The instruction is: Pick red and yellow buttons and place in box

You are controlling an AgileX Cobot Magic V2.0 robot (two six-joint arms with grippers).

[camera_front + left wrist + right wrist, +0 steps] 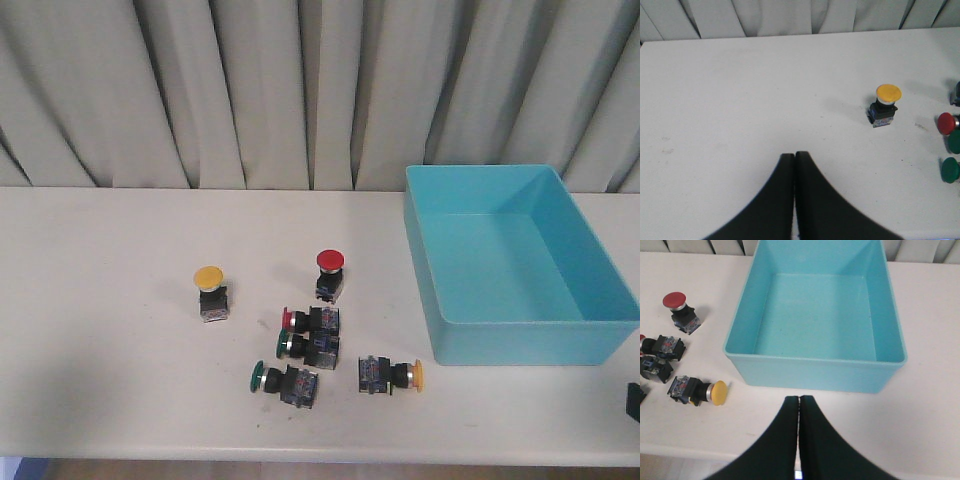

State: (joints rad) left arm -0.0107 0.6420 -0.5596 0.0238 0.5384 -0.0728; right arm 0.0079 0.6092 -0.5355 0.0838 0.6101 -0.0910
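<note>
Nowhere is readable writing or brand seen. Box [520,262] set on table [100,300] at right, nothing seen inside. Red and yellow buttons [330,274] scattered left of box, green ones [285,381] among them. Left gripper [794,156] and right gripper [799,400] closed, nothing held. Button cluster cut off at edge in both wrist views.

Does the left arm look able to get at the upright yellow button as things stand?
Probably yes: the upright yellow button stands alone on bare table ahead of the left hand, with nothing between. The hand is shut, so it must open first.
</note>
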